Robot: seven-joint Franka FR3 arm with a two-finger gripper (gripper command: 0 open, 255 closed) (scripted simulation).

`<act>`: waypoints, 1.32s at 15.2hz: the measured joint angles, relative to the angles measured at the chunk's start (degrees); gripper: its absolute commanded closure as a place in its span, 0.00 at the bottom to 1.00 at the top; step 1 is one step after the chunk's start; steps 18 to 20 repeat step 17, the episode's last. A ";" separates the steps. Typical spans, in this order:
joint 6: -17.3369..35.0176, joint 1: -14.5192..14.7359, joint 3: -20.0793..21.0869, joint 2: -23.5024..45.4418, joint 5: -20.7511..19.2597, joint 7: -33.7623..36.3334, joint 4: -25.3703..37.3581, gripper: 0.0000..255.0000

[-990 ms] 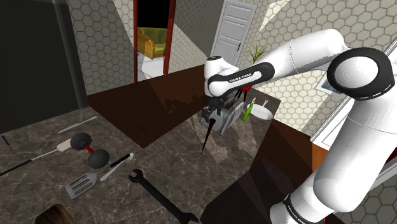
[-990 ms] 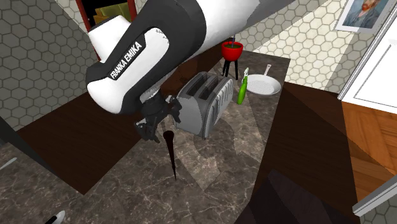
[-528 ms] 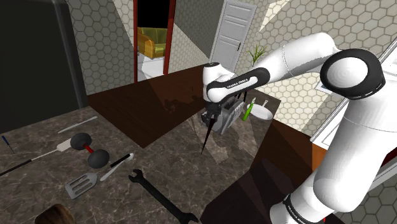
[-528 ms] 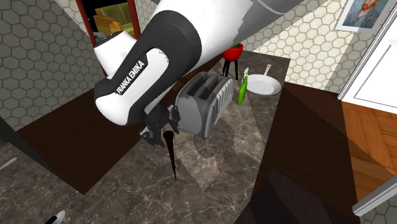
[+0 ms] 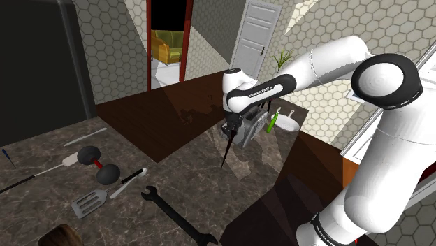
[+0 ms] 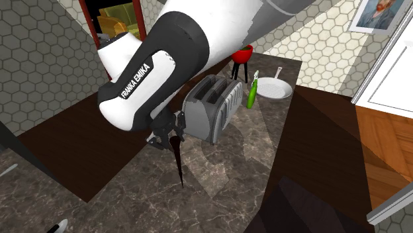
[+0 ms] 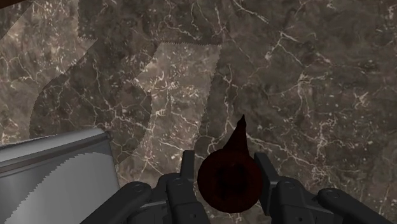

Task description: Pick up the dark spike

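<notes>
The dark spike [image 5: 228,148] is a thin dark-red cone standing point down on the marble counter [image 5: 175,175], just in front of the silver toaster [image 5: 248,130]. My black gripper [image 5: 232,128] comes down on its wide upper end and is shut on it. In the second exterior view the spike [image 6: 179,162] hangs below the gripper [image 6: 171,135], with its tip at the counter. In the wrist view the fingers [image 7: 189,167] clasp the round top of the spike [image 7: 230,178] from both sides, and the toaster [image 7: 57,175] lies close beside them.
A dumbbell [image 5: 98,165], a spatula [image 5: 89,203] and a black wrench [image 5: 178,220] lie on the counter at the shoulder view's left. Behind the toaster [image 6: 212,106] stand a green bottle [image 6: 252,94], a white pan [image 6: 273,88] and a red pot [image 6: 241,53].
The hand came down a little onto the spike's top and the fingers closed on it. The spike has stayed in place.
</notes>
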 measured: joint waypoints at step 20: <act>-9.63 -0.07 0.46 -5.95 1.94 -2.74 3.91 1.00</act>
